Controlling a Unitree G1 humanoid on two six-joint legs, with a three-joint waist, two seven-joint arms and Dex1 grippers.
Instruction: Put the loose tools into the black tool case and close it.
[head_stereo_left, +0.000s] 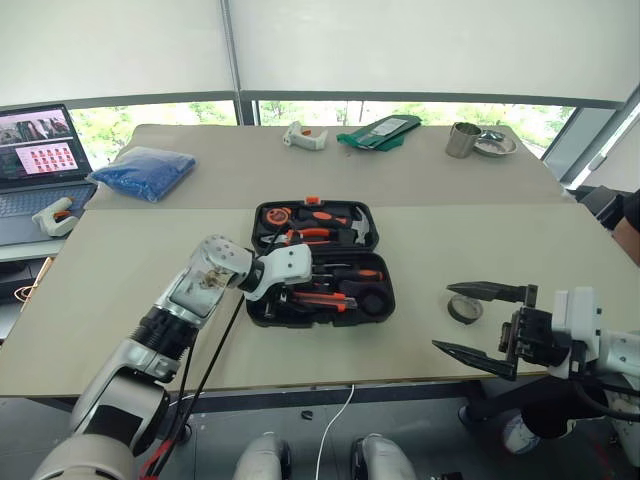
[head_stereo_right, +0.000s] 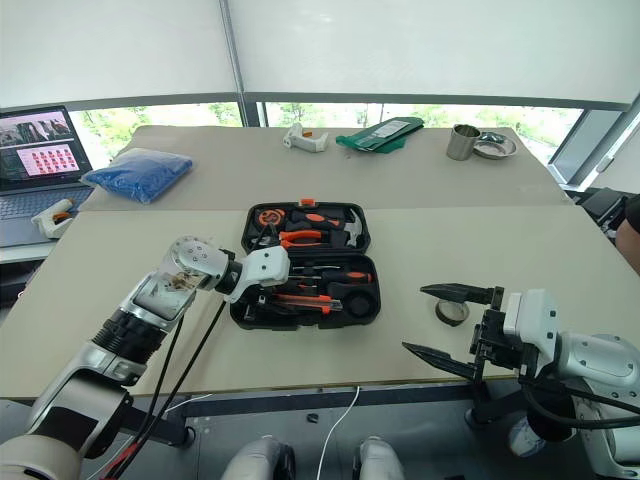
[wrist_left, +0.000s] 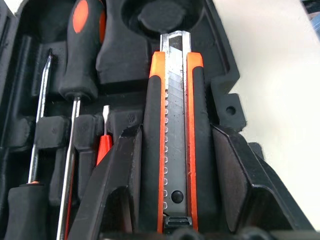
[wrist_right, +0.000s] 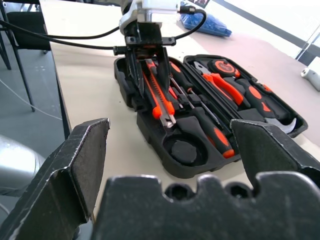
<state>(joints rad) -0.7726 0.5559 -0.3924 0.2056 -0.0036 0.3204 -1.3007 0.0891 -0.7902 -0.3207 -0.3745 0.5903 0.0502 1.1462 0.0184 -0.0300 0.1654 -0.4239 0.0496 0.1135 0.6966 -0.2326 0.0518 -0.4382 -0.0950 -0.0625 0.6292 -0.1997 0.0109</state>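
Pale table surface by a window wall, black tool case (head_stereo_left: 262, 222) lying open at centre. Item: orange-black utility knife (wrist_left: 175, 140), long axis in line with the left claw (head_stereo_left: 318, 285), which clamps its handle over the near tray beside seated screwdrivers (wrist_left: 80, 55); judged about to be pressed into its slot. Item: grey tape roll (head_stereo_left: 464, 308), loose, right of case, just beyond the right claw (head_stereo_left: 480, 320), fingers wide apart, empty.
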